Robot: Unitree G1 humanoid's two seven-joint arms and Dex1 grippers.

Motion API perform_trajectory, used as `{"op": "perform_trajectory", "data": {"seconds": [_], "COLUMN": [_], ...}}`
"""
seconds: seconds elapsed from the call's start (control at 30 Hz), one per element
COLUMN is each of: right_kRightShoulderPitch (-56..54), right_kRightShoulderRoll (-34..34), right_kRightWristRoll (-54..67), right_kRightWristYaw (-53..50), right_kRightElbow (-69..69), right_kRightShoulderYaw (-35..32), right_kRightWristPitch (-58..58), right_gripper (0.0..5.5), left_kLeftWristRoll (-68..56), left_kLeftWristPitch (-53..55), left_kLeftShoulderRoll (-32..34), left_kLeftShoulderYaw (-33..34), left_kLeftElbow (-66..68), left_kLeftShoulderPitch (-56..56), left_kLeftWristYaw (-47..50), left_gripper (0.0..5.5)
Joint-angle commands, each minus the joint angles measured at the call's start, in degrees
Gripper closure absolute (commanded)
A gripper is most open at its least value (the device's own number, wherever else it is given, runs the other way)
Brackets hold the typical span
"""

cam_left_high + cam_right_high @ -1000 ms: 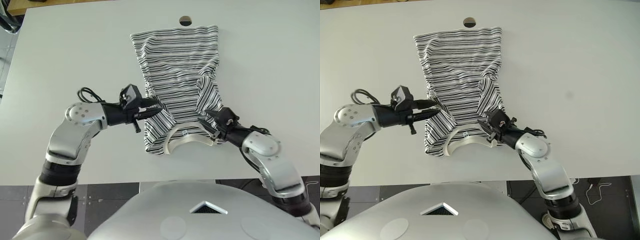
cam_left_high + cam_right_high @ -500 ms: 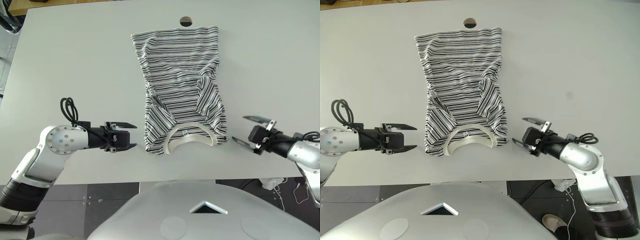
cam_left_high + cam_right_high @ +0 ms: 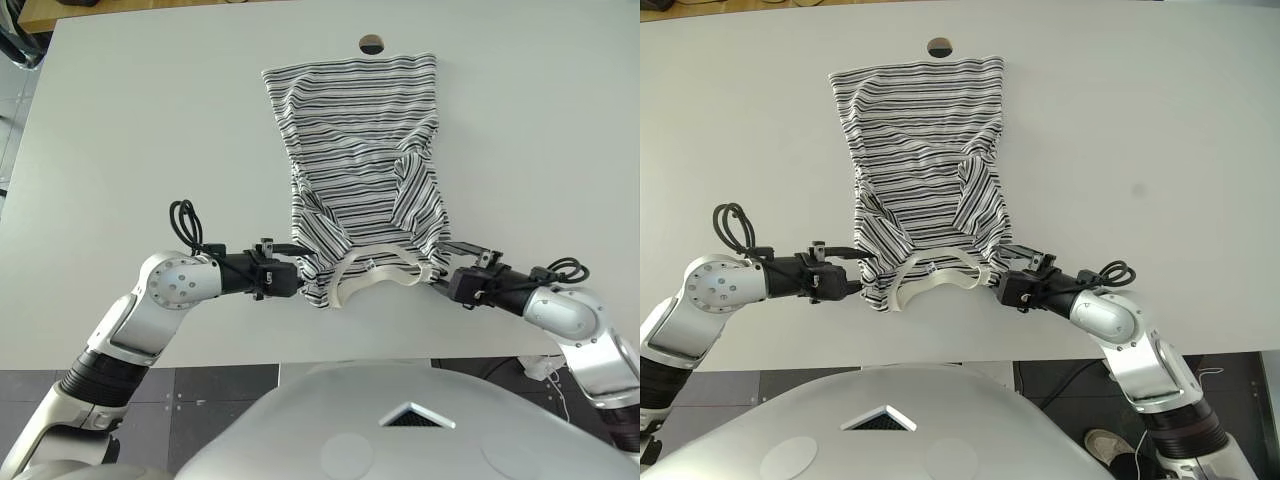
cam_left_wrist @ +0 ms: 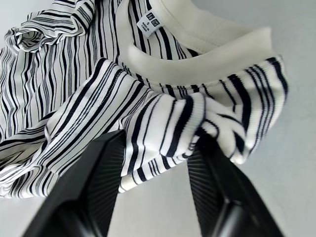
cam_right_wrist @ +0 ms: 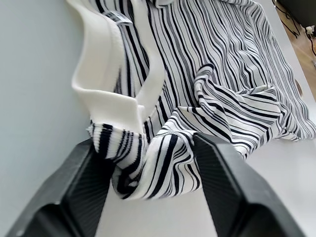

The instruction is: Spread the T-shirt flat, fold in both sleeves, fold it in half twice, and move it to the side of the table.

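Inside left gripper (image 3: pixel 298 279), right gripper (image 3: pixel 438 272): T-shirt (image 3: pixel 358 150) shoulders

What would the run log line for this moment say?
T-shirt on table, sleeves folded in, half-folds not done | left gripper fingers pinch one shoulder corner | right gripper fingers pinch other shoulder corner

A pale surface (image 3: pixel 120 120) carries a striped T-shirt (image 3: pixel 360 150) with its sleeves folded in. Its hem lies just beside a dark round hole (image 3: pixel 371 42), and its collar lies farthest from that hole.
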Motion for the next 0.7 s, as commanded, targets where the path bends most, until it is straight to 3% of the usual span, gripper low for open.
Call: {"op": "perform_trajectory", "data": {"seconds": [0.03,0.27,0.4,0.5,0.7], "right_kRightShoulderPitch": [0.8,2.0,5.9,12.4,26.2], "right_kRightShoulderRoll": [0.2,-0.1,-2.4,-5.6,-9.3], "right_kRightWristRoll": [-1.4,-1.9,0.6,5.1,13.4], "right_kRightWristYaw": [-0.4,-1.2,1.4,5.6,12.4], "right_kRightElbow": [1.3,0.9,-4.9,-14.5,-30.4], "right_kRightShoulderYaw": [0.2,-0.3,-1.7,-5.4,-16.6], "right_kRightWristPitch": [1.2,1.2,1.6,3.6,4.0], "right_gripper": [3.45,4.73,5.31,5.40,5.40], "left_kLeftWristRoll": [2.4,2.2,-3.4,-10.9,-31.5], "left_kLeftWristPitch": [0.3,0.2,2.8,6.2,10.8], "left_kLeftShoulderRoll": [0.4,0.7,4.3,8.8,17.1], "left_kLeftShoulderYaw": [-1.3,-1.6,-0.7,1.9,13.7], "left_kLeftElbow": [1.7,2.0,-2.0,-7.5,-18.7], "left_kLeftShoulderPitch": [0.9,0.4,2.9,6.1,14.2], "left_kLeftWristYaw": [-0.3,-0.9,-6.2,-11.2,-20.4], "left_gripper": [3.95,5.07,5.40,5.40,5.40]}}
